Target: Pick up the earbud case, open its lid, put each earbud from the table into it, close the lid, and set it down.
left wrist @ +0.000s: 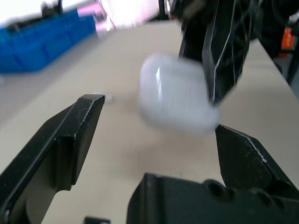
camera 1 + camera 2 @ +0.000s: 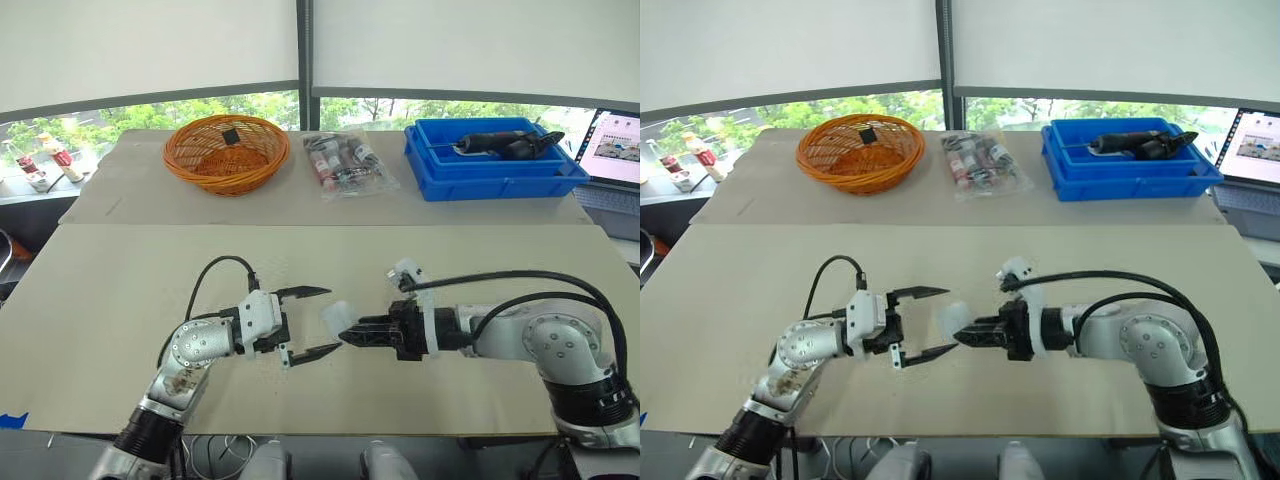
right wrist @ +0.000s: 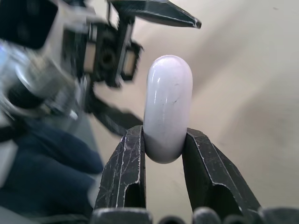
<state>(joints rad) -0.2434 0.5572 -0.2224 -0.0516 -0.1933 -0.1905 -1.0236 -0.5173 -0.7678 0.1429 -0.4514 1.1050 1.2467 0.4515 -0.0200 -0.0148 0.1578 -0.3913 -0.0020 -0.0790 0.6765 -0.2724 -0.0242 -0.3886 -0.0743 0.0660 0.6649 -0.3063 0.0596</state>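
White, glossy, pill-shaped earbud case (image 3: 168, 109) is clamped by the right gripper (image 3: 164, 134). Left gripper (image 2: 333, 320), black fingers spread apart, sits just left of it.

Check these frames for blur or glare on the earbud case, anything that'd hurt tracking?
Left wrist view: earbud case smeared, edges soft; left gripper in front reads crisp. Right wrist view: case clean in the right gripper, one faint highlight, the left gripper behind it smeared. Eye views: bright window behind, table evenly lit, no hard glare.
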